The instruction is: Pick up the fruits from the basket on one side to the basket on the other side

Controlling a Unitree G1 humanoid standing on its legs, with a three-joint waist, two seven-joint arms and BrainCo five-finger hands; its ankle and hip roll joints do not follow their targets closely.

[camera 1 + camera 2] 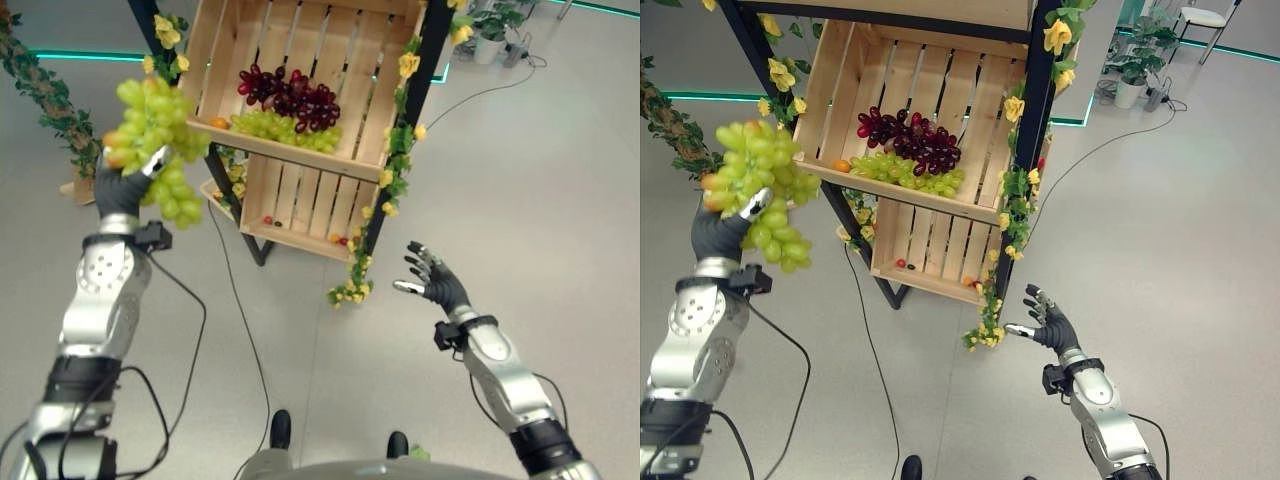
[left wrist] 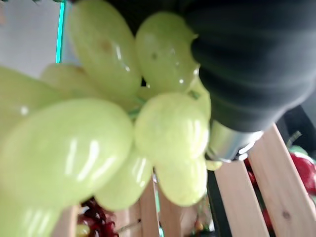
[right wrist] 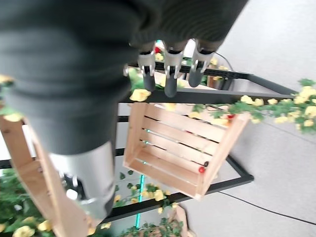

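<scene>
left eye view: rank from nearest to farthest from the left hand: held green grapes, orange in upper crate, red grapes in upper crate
1. held green grapes: gripped in the left hand, raised at the robot's left.
2. orange: front left corner of the upper crate.
3. red grapes: mid-crate, further right.

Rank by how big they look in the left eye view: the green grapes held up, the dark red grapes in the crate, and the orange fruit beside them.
1. Green grapes in the left robot hand, though they are nearer the camera.
2. Dark red grapes in the upper crate.
3. Orange fruit, clearly smallest.
</scene>
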